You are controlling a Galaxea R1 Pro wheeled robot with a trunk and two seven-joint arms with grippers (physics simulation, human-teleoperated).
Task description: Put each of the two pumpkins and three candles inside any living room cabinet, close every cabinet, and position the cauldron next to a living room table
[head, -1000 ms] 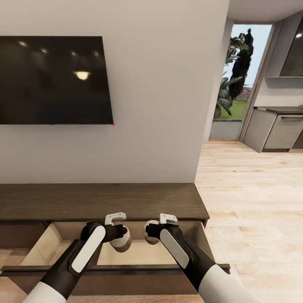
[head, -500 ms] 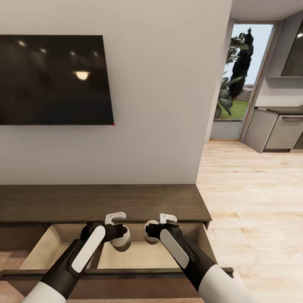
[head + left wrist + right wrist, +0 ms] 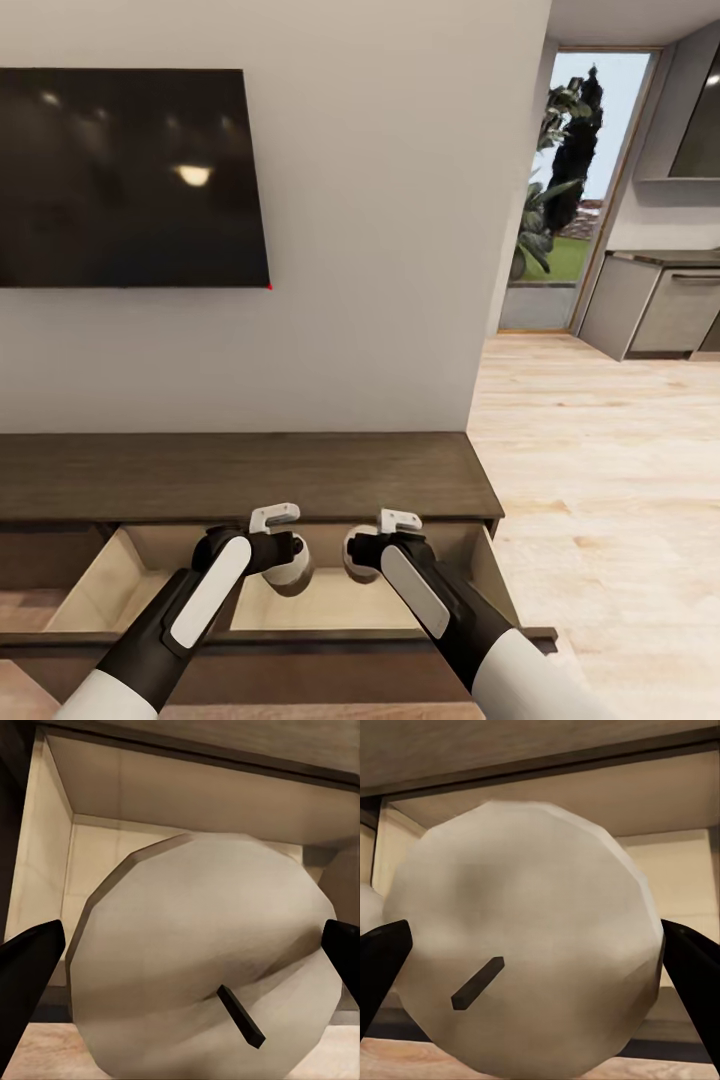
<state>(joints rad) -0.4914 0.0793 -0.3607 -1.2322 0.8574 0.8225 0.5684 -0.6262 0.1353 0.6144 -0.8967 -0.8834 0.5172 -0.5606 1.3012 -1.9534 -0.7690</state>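
Above the open drawer [image 3: 300, 600] of the cabinet [image 3: 240, 475], both grippers are held side by side, each pinching one candle. The left gripper [image 3: 184, 960] is closed on a candle [image 3: 202, 960], whose cream top face and dark wick [image 3: 241, 1016] are seen in the left wrist view, with a black fingertip [image 3: 26, 967] at either side of the wax. The right gripper [image 3: 536, 960] is clamped on a second candle [image 3: 525, 945] in the same manner (its wick [image 3: 478, 982] is tilted), the fingertips [image 3: 690, 960] being pressed against its sides. In the head view the two candles are seen as pale rounded shapes, the left one [image 3: 290, 568] and the right one [image 3: 358, 555] just apart, over the pale wood interior of the drawer. The drawer is pulled out toward the robot, its dark front [image 3: 300, 640] lying under the forearms. A dark television [image 3: 130, 180] is mounted on the wall above the cabinet. A doorway with greenery [image 3: 560, 190] and grey kitchen units [image 3: 655, 305] are seen at the far right, beyond the light wood floor [image 3: 600, 450].
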